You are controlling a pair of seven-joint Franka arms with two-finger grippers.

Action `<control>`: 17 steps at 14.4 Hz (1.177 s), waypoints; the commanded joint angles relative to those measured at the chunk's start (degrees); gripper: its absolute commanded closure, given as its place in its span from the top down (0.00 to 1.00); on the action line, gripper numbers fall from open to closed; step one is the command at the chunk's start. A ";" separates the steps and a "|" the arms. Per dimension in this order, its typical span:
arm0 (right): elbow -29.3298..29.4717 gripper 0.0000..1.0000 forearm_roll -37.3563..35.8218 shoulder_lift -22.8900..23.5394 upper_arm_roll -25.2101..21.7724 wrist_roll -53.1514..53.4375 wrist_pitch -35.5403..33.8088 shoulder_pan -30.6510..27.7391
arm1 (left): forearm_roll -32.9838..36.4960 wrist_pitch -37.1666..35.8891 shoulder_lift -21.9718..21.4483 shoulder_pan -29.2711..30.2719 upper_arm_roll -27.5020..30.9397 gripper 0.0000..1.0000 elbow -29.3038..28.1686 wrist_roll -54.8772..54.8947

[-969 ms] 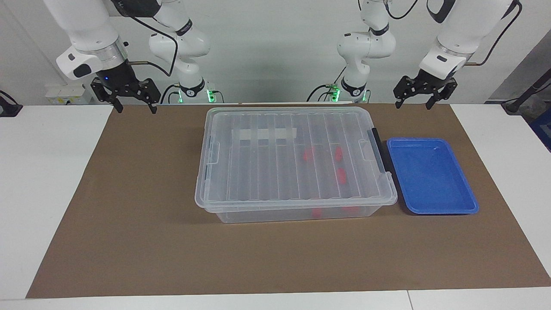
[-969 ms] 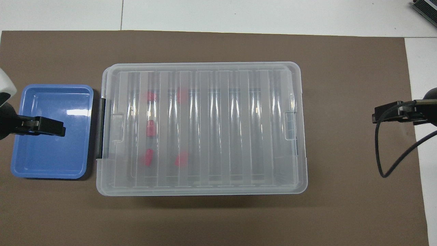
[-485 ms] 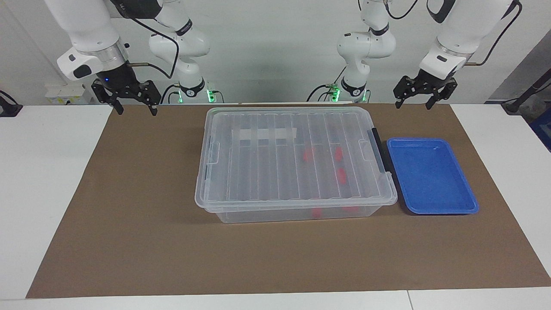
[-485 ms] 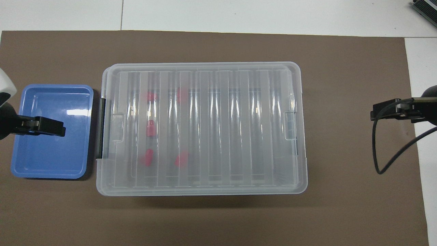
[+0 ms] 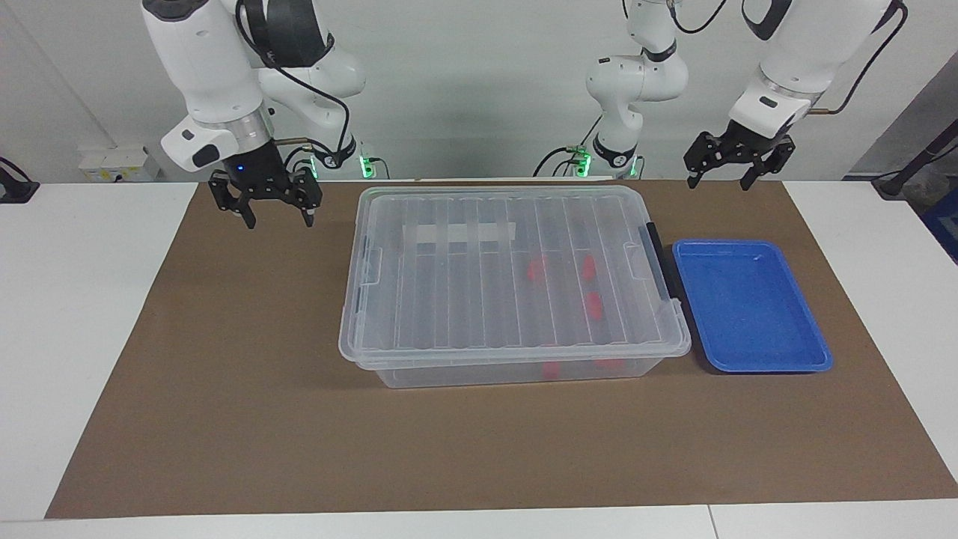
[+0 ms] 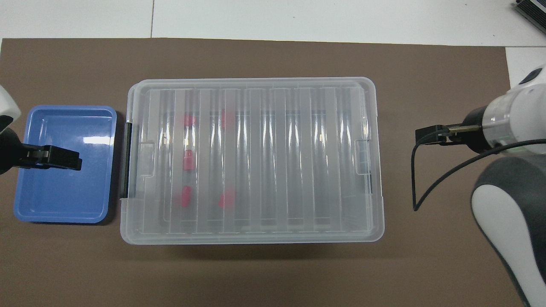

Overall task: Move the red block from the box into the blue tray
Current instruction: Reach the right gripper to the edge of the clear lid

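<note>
Lid on, blocks sealed inside, both my jaws empty.

My right jaws (image 5: pixel 273 213) hang apart over the mat by the box's (image 5: pixel 464 288) clipless end; the red blocks (image 5: pixel 537 268) lie under the shut lid (image 6: pixel 251 128) toward the left arm's end, the box's long axis running arm to arm. The blue tray (image 5: pixel 748 303) sits empty just beside the black clip (image 5: pixel 657 254); my left jaws (image 5: pixel 737 176), apart, wait above it, the nearer arm.

Red blocks (image 5: pixel 537 268) blurred under box (image 5: pixel 509 217) lid; exact count unclear.

Bright even light, glare streaks on box lid (image 6: pixel 251 157), soft shadows
</note>
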 commanded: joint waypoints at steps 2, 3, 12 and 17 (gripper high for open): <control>-5.81 1.00 1.29 0.71 0.34 1.50 6.66 3.20 | -0.51 -0.32 -0.64 0.47 -0.12 1.00 -0.29 -0.39; -7.04 1.00 1.29 1.14 0.34 1.50 8.23 4.08 | -0.51 -0.32 -0.64 0.47 -0.12 1.00 -0.29 -0.39; -11.71 1.00 1.29 3.69 0.34 1.76 13.52 6.81 | -0.51 -0.32 -0.64 0.47 -0.12 1.00 -0.29 -0.39; -11.80 1.00 1.29 4.58 0.34 1.76 13.88 6.72 | -0.51 -0.32 -0.64 0.47 -0.12 1.00 -0.29 -0.39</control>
